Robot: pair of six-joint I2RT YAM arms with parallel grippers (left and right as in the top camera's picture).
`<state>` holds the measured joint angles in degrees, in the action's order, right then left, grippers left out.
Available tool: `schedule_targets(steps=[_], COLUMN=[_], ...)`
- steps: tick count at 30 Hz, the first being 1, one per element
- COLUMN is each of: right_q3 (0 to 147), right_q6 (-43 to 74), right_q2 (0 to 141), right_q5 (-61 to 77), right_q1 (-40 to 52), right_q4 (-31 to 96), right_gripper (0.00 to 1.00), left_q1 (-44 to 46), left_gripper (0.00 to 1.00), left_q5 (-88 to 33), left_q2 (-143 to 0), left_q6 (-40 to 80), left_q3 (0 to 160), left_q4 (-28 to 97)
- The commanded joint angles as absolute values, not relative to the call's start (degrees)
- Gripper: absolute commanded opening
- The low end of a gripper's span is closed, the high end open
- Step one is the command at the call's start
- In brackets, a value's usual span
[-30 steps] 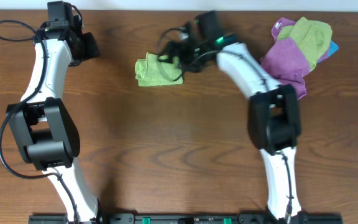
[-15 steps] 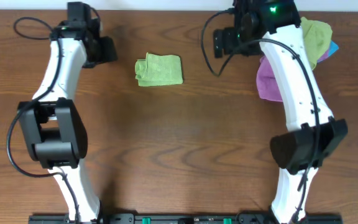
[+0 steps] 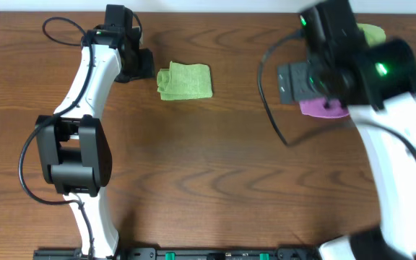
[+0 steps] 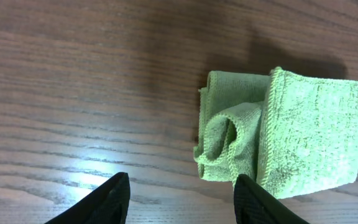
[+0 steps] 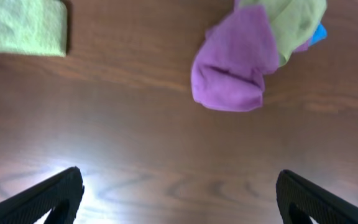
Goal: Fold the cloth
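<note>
The cloth (image 3: 185, 81) is a lime-green towel lying folded into a small rectangle at the back middle of the table. In the left wrist view the cloth (image 4: 291, 140) has a rumpled, looped left end and a flat right part. My left gripper (image 3: 146, 65) is open and empty just left of it; in the left wrist view this gripper (image 4: 182, 202) has its right fingertip (image 4: 253, 199) at the cloth's near edge. My right gripper (image 3: 295, 81) is raised high, well right of the cloth, open and empty (image 5: 179, 199). The cloth shows at the top left of the right wrist view (image 5: 23, 25).
A purple cloth (image 5: 235, 62) lies bunched with a duller green cloth (image 5: 291, 22) and a bit of blue (image 5: 317, 34) at the back right. In the overhead view the right arm hides most of this pile (image 3: 323, 108). The table is dark wood (image 3: 208, 180).
My right gripper has let go of the cloth, pulled away to the right and risen high. My left gripper has moved right, up to the cloth's left side. The cloth lies still.
</note>
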<state>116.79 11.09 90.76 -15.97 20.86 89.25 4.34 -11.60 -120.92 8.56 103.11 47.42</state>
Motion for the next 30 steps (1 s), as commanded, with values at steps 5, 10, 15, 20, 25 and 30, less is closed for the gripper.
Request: schedule_targets(steps=[5,10,15,20,25,30], right_q3=[94.65,78.00,64.25,51.31,39.11,35.29], right_q6=[14.22,17.19,21.63,24.27,24.43,24.40], right_q2=[71.37,57.76,47.24,42.89,44.16,47.03], right_q5=[-16.21,-10.13,-4.43,-4.45,-4.69,-5.39], right_q1=[21.08,21.08,21.08,21.08,21.04,21.04], right_q4=[87.42,80.84,71.33,61.84,46.00,37.15], right_gripper=[0.99,0.99,0.99,0.99,0.99,0.99], left_q1=[4.21,4.95,6.81,8.64,8.75,8.75], left_gripper=[0.55,0.55,0.56,0.57,0.59,0.60], left_q5=[-11.46,-11.40,-10.79,-7.60,-7.27,-7.29], left_q2=[-120.25,-120.25,-120.25,-120.25,-120.25,-120.66], left_q6=[10.46,10.55,10.52,10.50,10.52,10.52], left_q3=[103.66,103.68,103.66,103.68,103.68,103.63], left_q4=[47.83,47.81,47.72,47.68,46.24,44.64])
